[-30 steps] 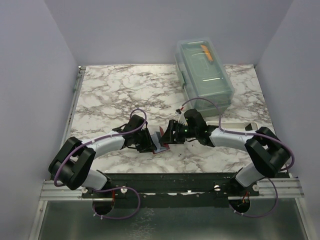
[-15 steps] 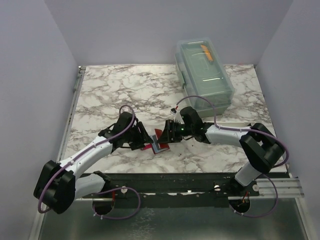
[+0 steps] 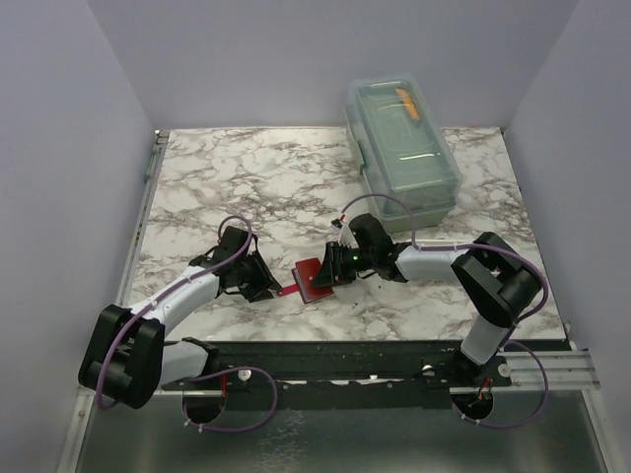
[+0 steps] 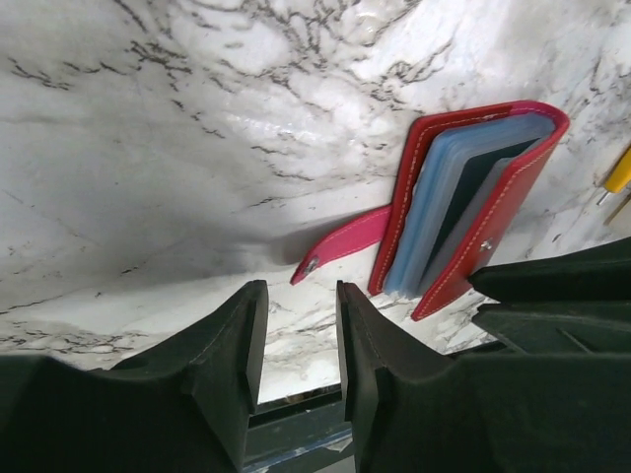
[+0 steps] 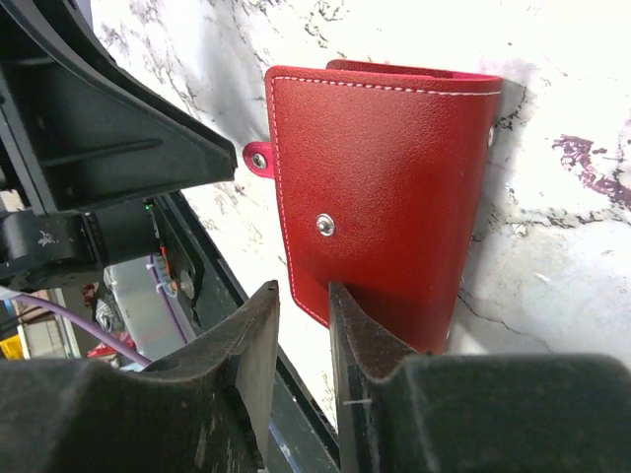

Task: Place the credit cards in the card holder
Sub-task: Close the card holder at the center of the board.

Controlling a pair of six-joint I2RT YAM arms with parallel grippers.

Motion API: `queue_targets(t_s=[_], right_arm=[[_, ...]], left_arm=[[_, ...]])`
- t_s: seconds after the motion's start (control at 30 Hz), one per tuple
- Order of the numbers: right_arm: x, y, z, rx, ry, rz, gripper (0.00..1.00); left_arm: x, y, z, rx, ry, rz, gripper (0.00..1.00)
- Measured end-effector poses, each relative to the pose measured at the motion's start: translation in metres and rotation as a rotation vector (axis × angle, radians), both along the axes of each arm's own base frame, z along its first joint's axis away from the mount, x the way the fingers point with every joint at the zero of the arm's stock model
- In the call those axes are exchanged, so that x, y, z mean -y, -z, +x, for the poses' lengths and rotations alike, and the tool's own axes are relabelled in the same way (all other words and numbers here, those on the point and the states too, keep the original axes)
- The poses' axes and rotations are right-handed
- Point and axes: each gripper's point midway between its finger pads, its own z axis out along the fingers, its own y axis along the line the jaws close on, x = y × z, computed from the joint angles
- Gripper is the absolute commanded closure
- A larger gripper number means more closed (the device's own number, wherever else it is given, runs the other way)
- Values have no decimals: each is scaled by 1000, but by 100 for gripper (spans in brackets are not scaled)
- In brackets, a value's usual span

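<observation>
From my seat, the left gripper (image 3: 266,289) is low over the marble table (image 3: 227,177). Its fingers are slightly apart with nothing between them, and it is just beside the card holder (image 5: 380,187) without touching it. The card holder sits near the table's front edge, between the two arms. It is propped partly open, so I can see bluish clear sleeves (image 4: 444,197) inside, and its pink strap (image 4: 345,241) lies flat on the marble towards the left gripper. The right gripper (image 5: 305,296) has only a slim gap between its fingers. Its tips are at the lower edge of the red cover, though I cannot tell whether they press on it. The clear plastic box (image 3: 399,148) stands further back on the right, lid down.
</observation>
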Motion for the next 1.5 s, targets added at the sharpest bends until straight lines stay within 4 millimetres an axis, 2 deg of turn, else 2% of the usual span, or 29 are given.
queue_targets(t_s=[0.17,0.37,0.77,0.93,1.2,1.33,1.5], right_arm=[[0,4,0,0,-8,-3,73],[0,7,-2,-4,-16,-8,75],[0,12,-3,-8,-24,-11,81],[1,14,-3,-12,-26,-14,83],[2,15,1,16,-36,-48,81],[2,12,10,50,-27,-92,78],[2,8,22,102,-24,-125,80]], left_arm=[[-2,11,-10,-20,-2,-8,63],[3,14,-7,3,1,-37,67],[7,14,-2,42,12,-60,84],[7,14,-1,57,28,-57,100],[9,9,0,86,80,-60,100],[13,1,5,111,109,-75,100],[21,-12,11,146,149,-104,100]])
